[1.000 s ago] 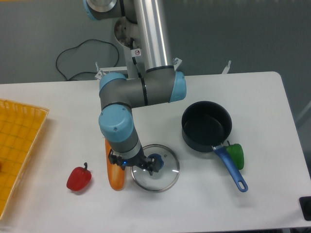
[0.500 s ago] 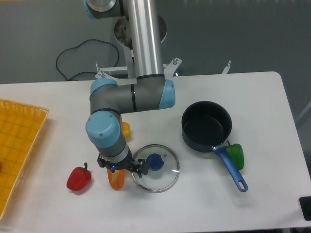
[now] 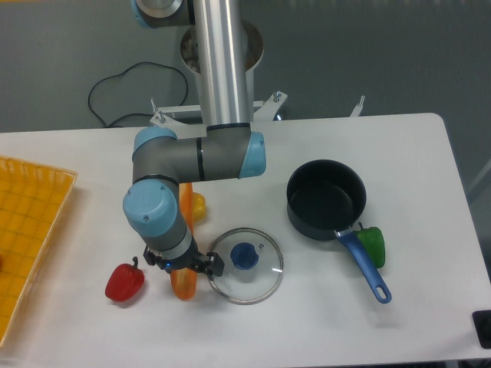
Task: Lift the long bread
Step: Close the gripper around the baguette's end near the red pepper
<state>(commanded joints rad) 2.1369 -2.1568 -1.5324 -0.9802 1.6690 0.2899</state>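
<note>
Long bread on table beneath fingers, grip unclear; black pot empty, lid beside.

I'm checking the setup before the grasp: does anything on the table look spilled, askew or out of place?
Nothing looks spilled or damaged. The one oddity is the glass lid, lying flat on the table apart from the black pot, which stands open. The long bread is mostly hidden beneath the gripper.
</note>
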